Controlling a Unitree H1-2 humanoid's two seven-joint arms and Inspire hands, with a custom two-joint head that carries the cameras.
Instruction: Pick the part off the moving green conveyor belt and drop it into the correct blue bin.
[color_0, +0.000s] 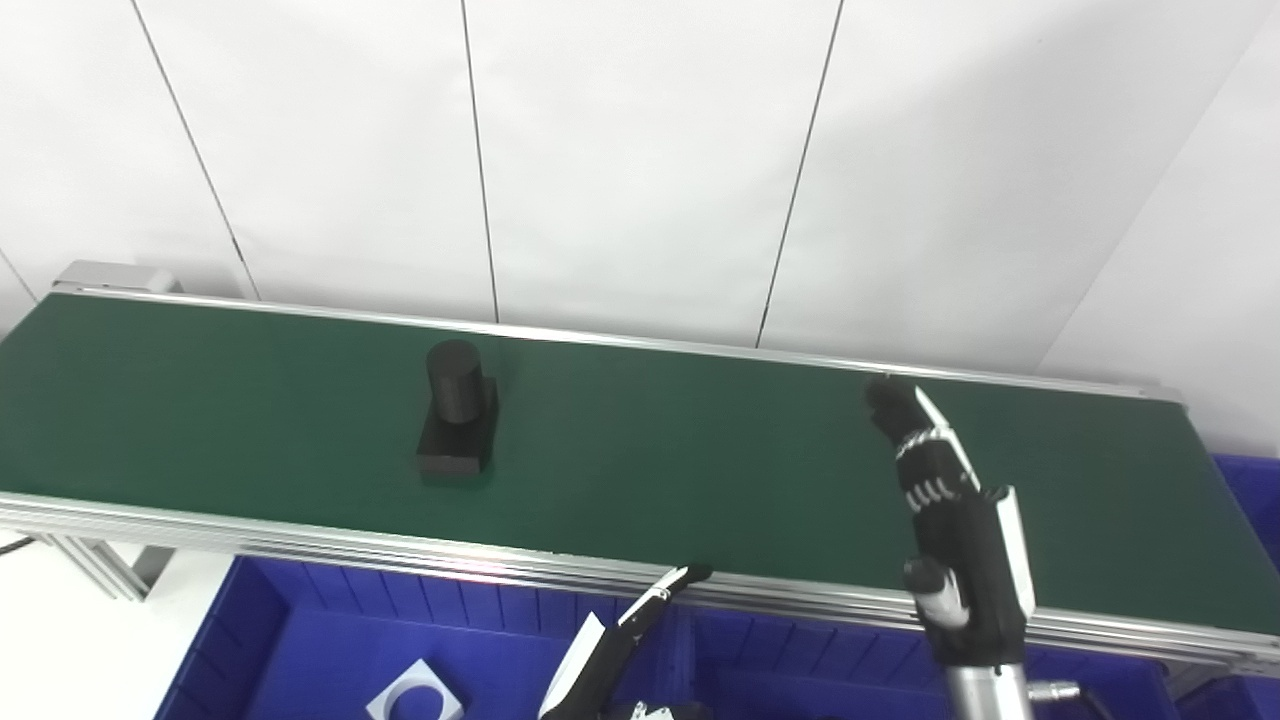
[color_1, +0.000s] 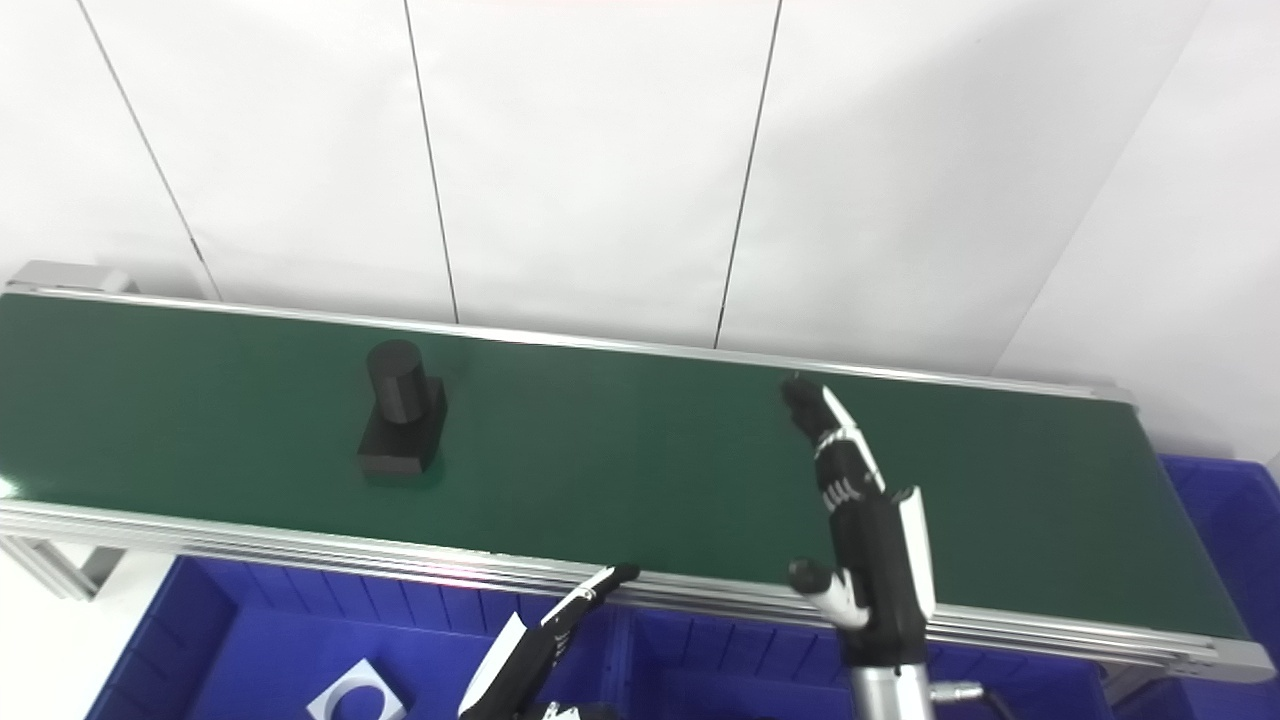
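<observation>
One black part (color_0: 456, 427) on belt (color_0: 700, 450)

Back wall: white panelled wall (color_0: 640, 150) fills the upper half, smooth and bright.
Seams: thin dark vertical seams (color_0: 480, 160) split the wall into broad panels, fanning outward toward the top.
Rail, far side: silver aluminium rail (color_0: 700, 345) runs just under the wall, left to right.
Rail, near side: ribbed silver aluminium frame (color_1: 300, 545) lines the front edge, catching a light glare.
Support: grey metal leg bracket (color_0: 100, 565) angles down at the far left, below the frame.
End cap: pale grey metal end housing (color_0: 115, 275) sits at the top left corner against the wall.
</observation>
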